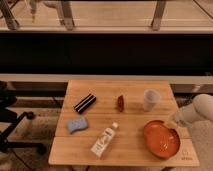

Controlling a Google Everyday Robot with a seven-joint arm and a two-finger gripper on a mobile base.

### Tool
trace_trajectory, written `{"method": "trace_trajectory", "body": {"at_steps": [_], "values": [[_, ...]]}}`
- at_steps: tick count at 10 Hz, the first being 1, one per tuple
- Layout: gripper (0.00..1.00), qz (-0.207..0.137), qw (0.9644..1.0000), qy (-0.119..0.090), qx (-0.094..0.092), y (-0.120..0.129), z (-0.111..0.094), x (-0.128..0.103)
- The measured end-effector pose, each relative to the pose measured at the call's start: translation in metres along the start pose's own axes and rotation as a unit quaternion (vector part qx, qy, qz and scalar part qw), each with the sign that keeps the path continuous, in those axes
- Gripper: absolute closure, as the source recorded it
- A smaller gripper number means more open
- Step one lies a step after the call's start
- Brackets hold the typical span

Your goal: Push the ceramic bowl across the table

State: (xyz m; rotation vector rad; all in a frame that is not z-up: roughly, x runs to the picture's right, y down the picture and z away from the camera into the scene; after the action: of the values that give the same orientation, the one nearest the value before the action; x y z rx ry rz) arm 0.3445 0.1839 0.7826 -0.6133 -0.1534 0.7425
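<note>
translucent cup [151, 99], blue sponge [77, 124], white bottle [104, 140], black bar [85, 103]

glossy orange-red ceramic bowl [161, 138] on matt, pale wooden plank tabletop [120, 95]. translucent whitish plastic cup [150, 99]. soft-looking blue sponge [77, 124]. shiny dark wrapped bar [85, 103]. smooth white plastic-looking pincer [172, 123] at bowl's right rim.

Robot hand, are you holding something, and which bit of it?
It cannot be told. The gripper sits at the ceramic bowl's upper right rim, on the table's right side.
</note>
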Motion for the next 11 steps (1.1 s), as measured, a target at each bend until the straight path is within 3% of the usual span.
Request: {"method": "trace_trajectory", "body": {"at_steps": [3, 4, 5, 7, 8, 11], "values": [[0.43, 0.0, 1.0, -0.002, 0.0, 0.004, -0.002, 0.002], [0.41, -0.002, 1.0, -0.002, -0.002, 0.006, 0.0, -0.001], [0.42, -0.001, 1.0, -0.003, -0.003, 0.008, 0.002, -0.007], [0.62, 0.003, 1.0, -0.009, -0.003, 0.006, 0.002, -0.012], [0.64, 0.002, 1.0, -0.009, -0.004, 0.007, 0.002, -0.013], [0.52, 0.004, 0.9999, -0.011, -0.009, 0.006, 0.002, -0.015]]}}
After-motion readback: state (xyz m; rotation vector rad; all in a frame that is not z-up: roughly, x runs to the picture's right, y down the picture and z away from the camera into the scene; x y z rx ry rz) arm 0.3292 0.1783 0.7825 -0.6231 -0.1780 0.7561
